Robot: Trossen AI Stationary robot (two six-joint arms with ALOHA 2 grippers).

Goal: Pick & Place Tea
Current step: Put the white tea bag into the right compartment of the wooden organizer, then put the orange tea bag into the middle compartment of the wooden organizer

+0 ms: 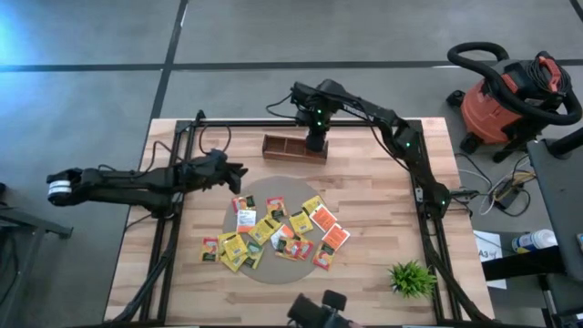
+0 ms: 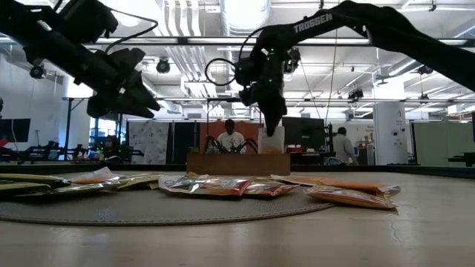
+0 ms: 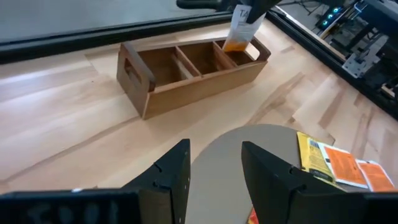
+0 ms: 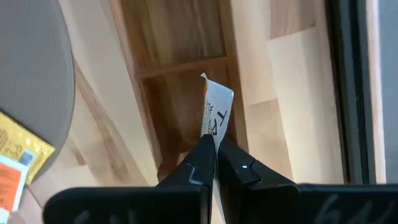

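White capitals reading "TROSSEN" ran along the right arm [image 2: 326, 22] in the low view. The white tea packet [image 4: 216, 112] pinched in the right claw [image 4: 216, 149] bore a large dark "T" with smaller illegible print beside it. Labels on the other tea packets [image 1: 273, 232] were too small to read.

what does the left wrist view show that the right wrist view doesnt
Only the left wrist view shows the whole wooden tray with all its compartments, plus the left gripper open and empty above the round mat.

Only the right wrist view shows the right gripper up close, its fingers shut on the white tea packet.

Both show that packet hanging over the tray's end compartment, the light wooden table and some yellow and orange packets on the mat.
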